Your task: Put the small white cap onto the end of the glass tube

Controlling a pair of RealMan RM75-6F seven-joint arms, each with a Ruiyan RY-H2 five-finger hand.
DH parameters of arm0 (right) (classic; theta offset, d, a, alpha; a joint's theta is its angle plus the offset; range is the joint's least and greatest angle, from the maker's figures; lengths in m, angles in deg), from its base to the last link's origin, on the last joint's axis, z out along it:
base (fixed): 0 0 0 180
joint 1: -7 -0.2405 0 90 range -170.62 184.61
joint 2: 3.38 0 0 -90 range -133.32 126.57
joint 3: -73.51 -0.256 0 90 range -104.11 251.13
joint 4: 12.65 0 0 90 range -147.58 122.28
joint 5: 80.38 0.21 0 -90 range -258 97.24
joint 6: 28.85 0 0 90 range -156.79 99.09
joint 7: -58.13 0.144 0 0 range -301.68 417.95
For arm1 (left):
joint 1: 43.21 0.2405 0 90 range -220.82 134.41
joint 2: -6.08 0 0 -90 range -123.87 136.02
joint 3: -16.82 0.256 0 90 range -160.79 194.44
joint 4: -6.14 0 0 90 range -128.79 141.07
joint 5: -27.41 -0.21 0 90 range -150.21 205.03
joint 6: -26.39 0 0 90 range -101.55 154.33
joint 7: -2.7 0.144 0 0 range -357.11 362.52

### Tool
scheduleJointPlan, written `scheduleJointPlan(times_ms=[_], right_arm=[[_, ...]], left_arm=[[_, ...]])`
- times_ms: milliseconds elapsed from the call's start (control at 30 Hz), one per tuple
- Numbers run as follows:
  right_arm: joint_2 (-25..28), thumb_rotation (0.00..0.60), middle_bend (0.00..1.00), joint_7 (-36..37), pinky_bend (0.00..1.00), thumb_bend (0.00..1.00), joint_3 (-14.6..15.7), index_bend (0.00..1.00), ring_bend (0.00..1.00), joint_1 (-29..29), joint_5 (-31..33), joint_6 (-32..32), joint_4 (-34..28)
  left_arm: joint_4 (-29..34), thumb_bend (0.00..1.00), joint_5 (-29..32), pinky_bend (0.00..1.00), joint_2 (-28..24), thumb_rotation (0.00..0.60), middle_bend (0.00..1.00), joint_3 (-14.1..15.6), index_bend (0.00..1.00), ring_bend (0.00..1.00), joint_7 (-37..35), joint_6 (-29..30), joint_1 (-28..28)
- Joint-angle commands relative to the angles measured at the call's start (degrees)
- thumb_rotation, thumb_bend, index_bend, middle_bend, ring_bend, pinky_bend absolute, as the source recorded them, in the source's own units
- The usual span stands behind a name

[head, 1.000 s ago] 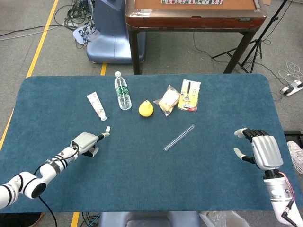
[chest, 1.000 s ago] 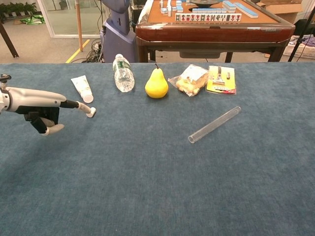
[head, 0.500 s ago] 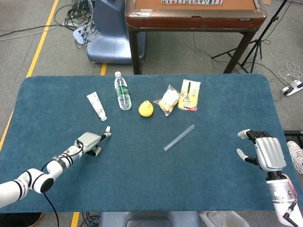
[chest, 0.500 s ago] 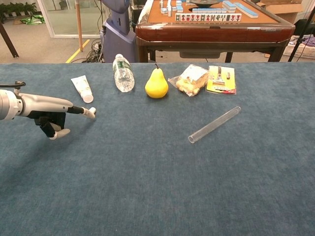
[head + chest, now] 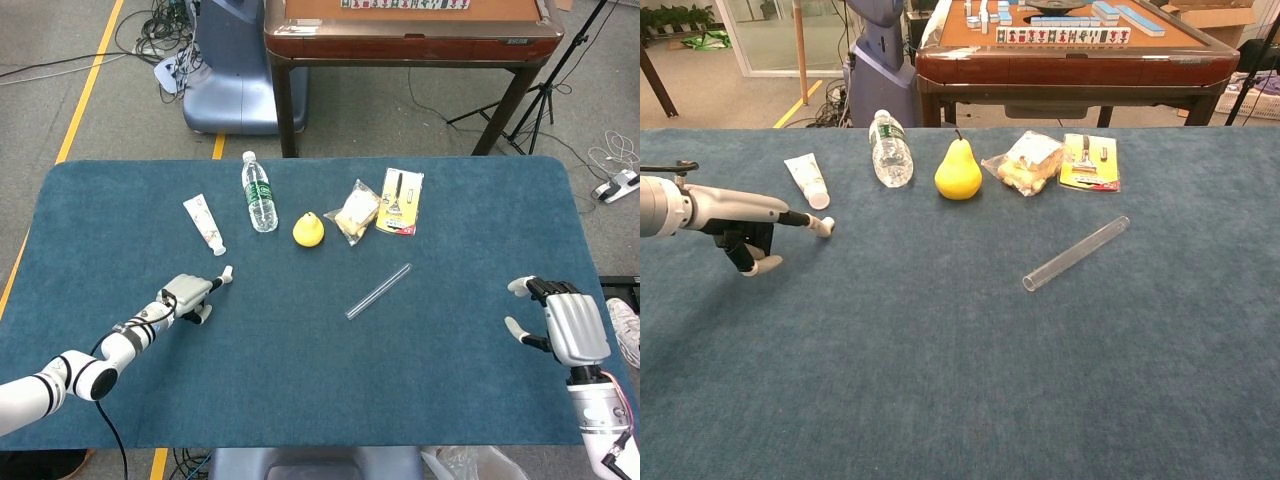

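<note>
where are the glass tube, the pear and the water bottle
glass tube [image 5: 379, 291]: head view, middle of its length
pear [image 5: 958, 174]: chest view, the round lower body
water bottle [image 5: 259, 199]: head view, on the label

A yellow pear [image 5: 308, 230] stands between a clear plastic water bottle [image 5: 258, 193] and a clear snack bag [image 5: 356, 212]; beyond the bag lies a yellow blister pack [image 5: 400, 202], beyond the bottle a white squeeze tube [image 5: 204, 223].

small white cap [image 5: 228, 271] too small to confirm, right robot hand [image 5: 570, 322] outside chest view
</note>
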State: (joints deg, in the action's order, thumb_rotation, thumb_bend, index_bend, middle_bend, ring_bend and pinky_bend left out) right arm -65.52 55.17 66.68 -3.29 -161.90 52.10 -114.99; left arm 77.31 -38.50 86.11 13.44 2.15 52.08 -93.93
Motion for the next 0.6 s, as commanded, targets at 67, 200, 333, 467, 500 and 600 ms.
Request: scheduleJointPlan(times_ms=[67, 200, 333, 467, 500, 600], right_arm=[[0.0, 0.6, 0.44, 0.3, 0.4, 0.24, 0.1, 0.4, 0.45, 0.2, 0.1, 0.1, 0.1], [0.0, 0.6, 0.44, 0.5, 0.4, 0.24, 0.1, 0.4, 0.45, 0.3, 0.0, 0.2, 0.3], [-0.1, 0.6, 0.44, 0.6, 0.4, 0.24, 0.1, 0.4, 0.46, 0.4, 0.1, 0.2, 0.3], [-0.1, 0.6, 0.44, 0.7, 0.4, 0.24, 0.0, 0.4, 0.46, 0.4, 0.1, 0.3, 0.3], [-0.1, 0.6, 0.44, 0.7, 0.4, 0.24, 0.0, 0.4, 0.46, 0.5, 0.1, 0.3, 0.3], [-0.1, 0.6, 0.44, 0.8, 0.4, 0.24, 0.0, 0.4, 0.46, 0.5, 0.0, 0.3, 0.3]], left_arm=[[-0.8, 0.55, 1.2, 1.0, 0.2, 0.6, 1.0, 0.0, 0.02, 1.0, 0.6, -0.7, -0.7], [-1.4, 0.55, 2.5, 1.0, 0.2, 0.6, 1.0, 0.0, 0.02, 1.0, 1.4, -1.1, -1.6], [-1.7, 0.55, 3.6, 1.0, 0.1, 0.6, 1.0, -0.1, 0.02, 1.0, 2.1, -1.4, -2.4], [-1.6, 0.55, 4.8, 1.0, -0.4, 0.6, 1.0, -0.1, 0.02, 1.0, 2.7, -1.6, -3.2], [-1.5, 0.55, 5.0, 1.0, -0.5, 0.6, 1.0, -0.1, 0.02, 1.0, 2.8, -1.6, -3.3], [-1.4, 0.55, 5.8, 1.0, -0.8, 0.6, 1.0, 0.1, 0.02, 1.0, 3.3, -1.7, -3.7]])
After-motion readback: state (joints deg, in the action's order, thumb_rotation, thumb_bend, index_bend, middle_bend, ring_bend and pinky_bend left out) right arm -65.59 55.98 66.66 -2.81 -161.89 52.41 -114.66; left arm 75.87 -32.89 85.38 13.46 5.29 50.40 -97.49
